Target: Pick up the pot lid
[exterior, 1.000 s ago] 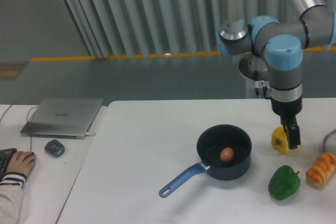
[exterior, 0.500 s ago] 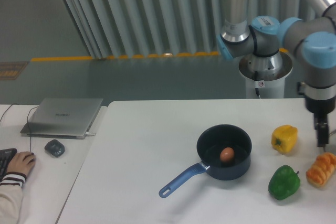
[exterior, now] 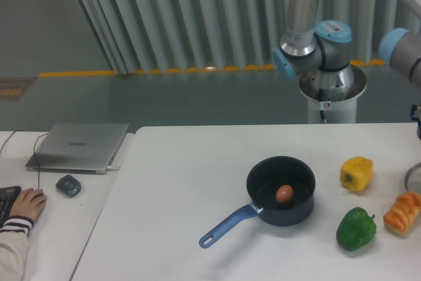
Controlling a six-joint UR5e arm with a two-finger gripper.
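Only a dark sliver of the gripper [exterior: 418,116] shows at the right edge of the view; its fingertips are outside the frame, so whether it is open or shut cannot be seen. Below it, what looks like the pot lid [exterior: 408,178] lies on the table, cut off by the same edge, with part of its curved metallic rim showing. No contact between gripper and lid is visible.
A dark pot [exterior: 279,214] with a blue handle [exterior: 228,226] holds a brown egg [exterior: 284,194]. Near the lid are a yellow pepper [exterior: 356,174], a green pepper [exterior: 356,229] and a braided bread [exterior: 402,213]. A person's hand [exterior: 27,203] is at far left.
The arm has swung right from above the yellow pepper, taking most of the gripper out of view. The yellow pepper and the lid's rim are now uncovered; the table objects have not moved.
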